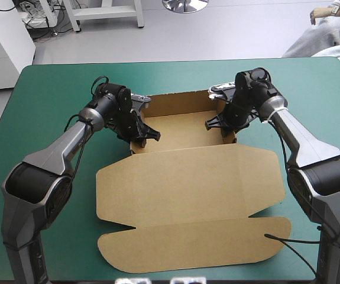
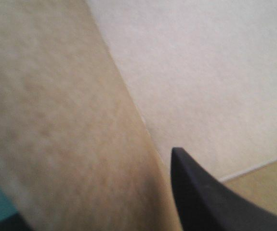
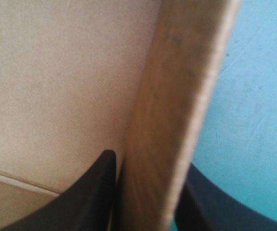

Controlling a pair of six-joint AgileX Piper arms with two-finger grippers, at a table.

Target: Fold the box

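Observation:
The brown box (image 1: 184, 127) lies mid-table as an open tray with its lid (image 1: 187, 177) flat toward the near edge. My left gripper (image 1: 141, 137) sits at the tray's left wall, and my right gripper (image 1: 220, 124) at its right wall. In the left wrist view the raised wall (image 2: 66, 120) passes between my black fingers (image 2: 201, 202), with the tray floor (image 2: 201, 72) beyond; that gripper (image 2: 95, 192) is shut on the wall. In the right wrist view the wall (image 3: 177, 86) stands between both fingers (image 3: 95, 192), so that gripper (image 3: 150, 161) is likewise shut on it.
The lid's front flap (image 1: 193, 242) reaches close to the table's near edge. Bare teal-green cover (image 1: 51, 94) lies to the left, right and beyond the tray, and shows outside the right wall (image 3: 254, 120).

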